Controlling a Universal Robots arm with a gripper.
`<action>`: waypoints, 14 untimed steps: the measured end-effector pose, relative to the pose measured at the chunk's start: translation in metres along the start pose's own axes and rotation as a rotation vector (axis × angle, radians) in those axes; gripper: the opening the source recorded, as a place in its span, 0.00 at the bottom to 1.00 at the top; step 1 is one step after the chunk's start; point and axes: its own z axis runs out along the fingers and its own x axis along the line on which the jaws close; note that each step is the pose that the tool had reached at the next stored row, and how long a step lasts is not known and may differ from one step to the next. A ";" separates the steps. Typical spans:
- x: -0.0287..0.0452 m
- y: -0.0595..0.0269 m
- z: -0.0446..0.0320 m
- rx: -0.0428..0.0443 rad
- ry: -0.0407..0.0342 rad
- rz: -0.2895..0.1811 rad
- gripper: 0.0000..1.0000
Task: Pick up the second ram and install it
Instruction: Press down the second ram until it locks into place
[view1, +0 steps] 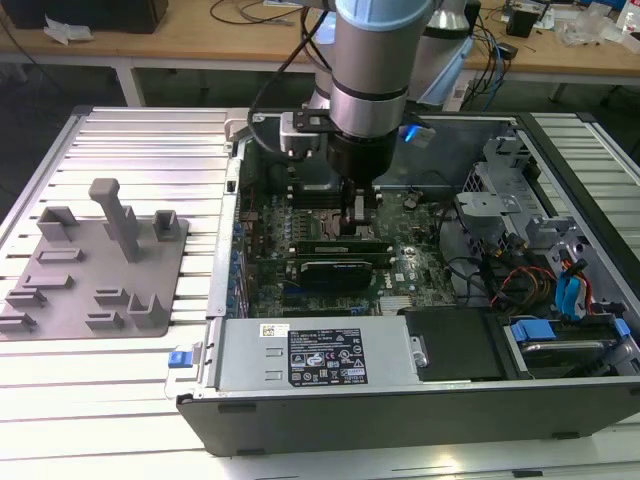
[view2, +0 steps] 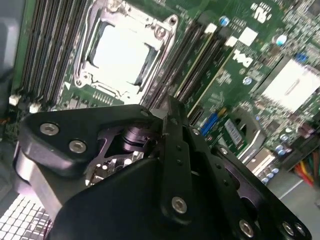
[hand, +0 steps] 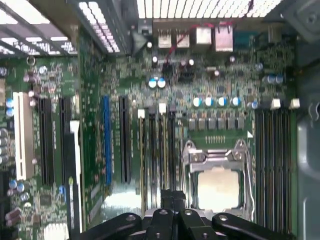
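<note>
In the exterior view my gripper (view1: 357, 228) reaches down into the open computer case (view1: 400, 420), over the motherboard's memory slots. Its fingers are shut, not holding the second ram (view1: 320, 244), a long dark green stick standing on edge in the slots beside the processor socket. In the second wrist view the ram's pale top edge (view2: 202, 62) runs along a slot towards the closed gripper (view2: 172, 107). The first wrist view has the gripper (hand: 172, 196) over the row of slots (hand: 152, 150). How deep the stick sits in its slot is hidden.
A black-shrouded expansion card (view1: 340, 268) lies just in front of the ram. The processor socket (hand: 215, 182) is beside the slots. The grey fixture plate (view1: 90, 270) stands outside the case on the exterior view's left. Drive cages and cables (view1: 520, 240) crowd the right side.
</note>
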 end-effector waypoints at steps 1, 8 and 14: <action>0.0000 0.0025 0.0001 0.0005 0.0000 0.000 0.08; -0.0003 0.0172 0.0038 0.0018 0.0001 0.000 0.08; -0.0004 0.0249 0.0122 0.0019 0.0001 0.000 0.08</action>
